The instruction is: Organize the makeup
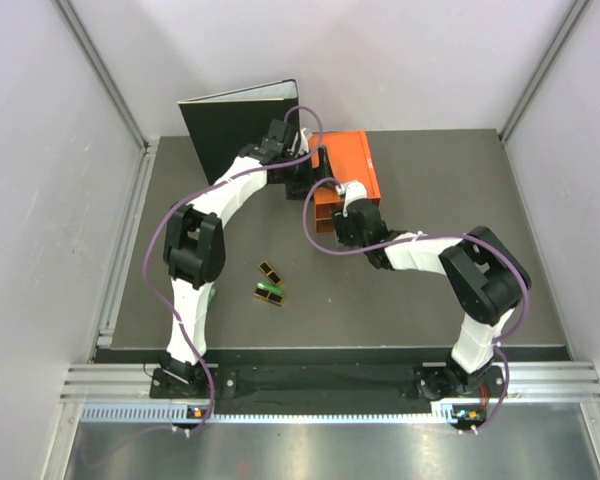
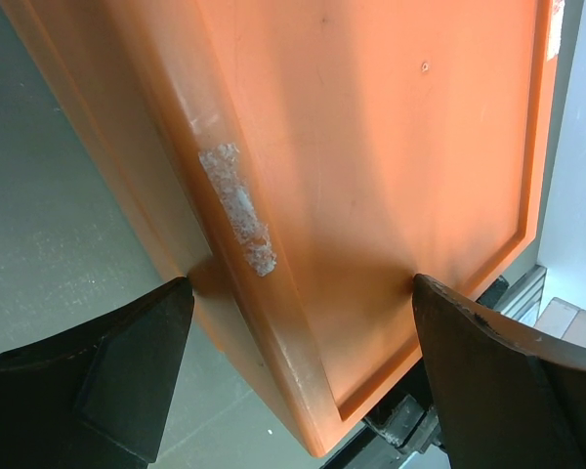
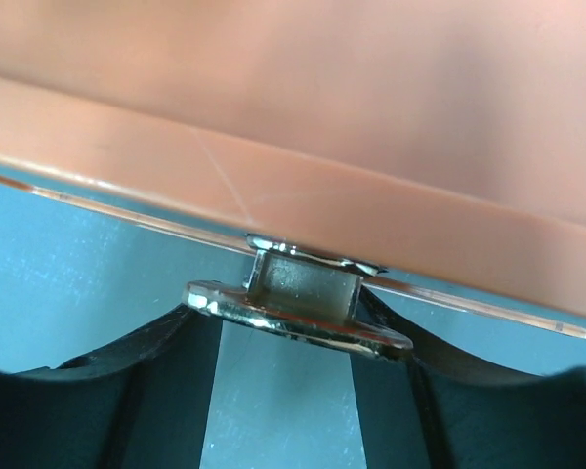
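Observation:
Two small black makeup cases lie on the table: one with gold [image 1: 269, 270], and one with a green stick on it [image 1: 270, 293]. The other makeup is out of view. My left gripper [image 1: 298, 150] [image 2: 303, 283] is open at the left front of the orange drawer box [image 1: 352, 165] [image 2: 371, 147]. Its jaws straddle a corner of the box. My right gripper [image 1: 342, 215] [image 3: 288, 322] is at the box's front. It is closing on the metal drawer knob [image 3: 298, 293] of an orange drawer front [image 3: 322, 98].
A black ring binder [image 1: 235, 130] stands upright at the back left, just behind my left arm. Grey walls close in the table on the left, right and back. A metal rail runs along the near edge.

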